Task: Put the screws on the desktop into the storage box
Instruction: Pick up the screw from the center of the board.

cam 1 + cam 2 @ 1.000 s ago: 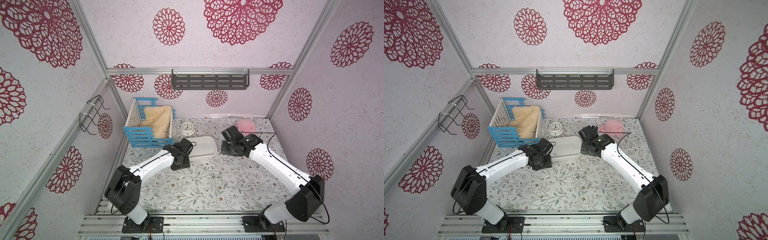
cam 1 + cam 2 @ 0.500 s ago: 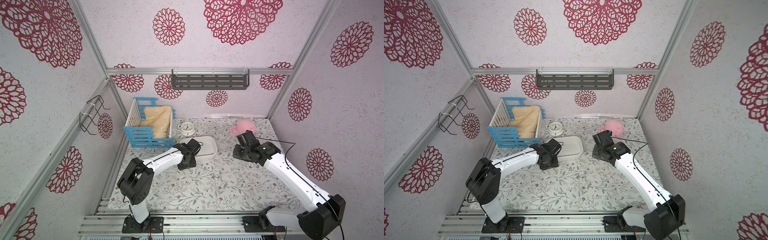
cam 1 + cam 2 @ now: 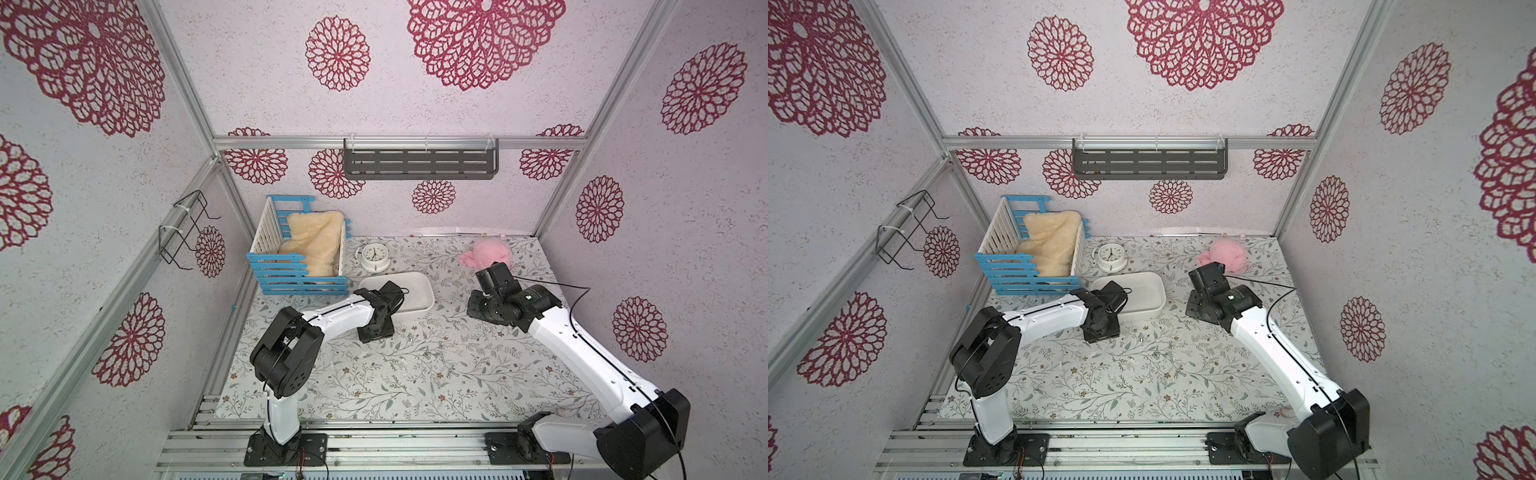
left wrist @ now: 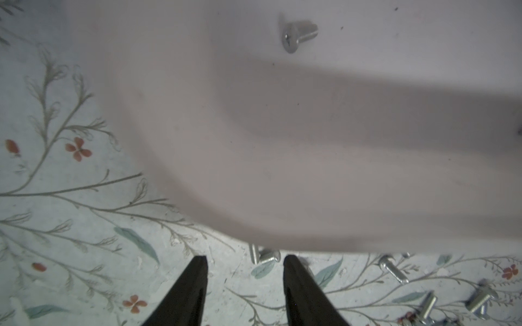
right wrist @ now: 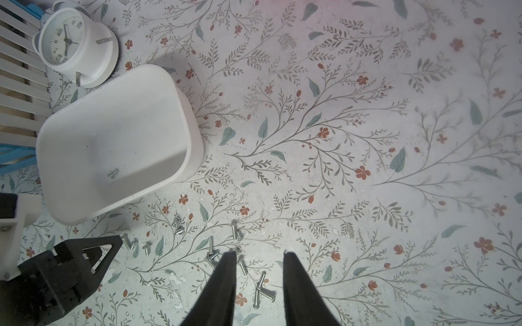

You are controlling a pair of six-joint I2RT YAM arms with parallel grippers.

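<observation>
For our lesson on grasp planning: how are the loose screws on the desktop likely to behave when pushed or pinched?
The screws have round shanks and lie flat on the smooth desktop, so a nudge would probably roll them. They look tiny beside the right claw, so a pinch could easily slip. Several overlap, so one may drag another.

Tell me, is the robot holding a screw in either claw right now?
No. Both the left gripper and the right gripper are open with nothing between their jaws; loose screws lie on the desktop.
</observation>
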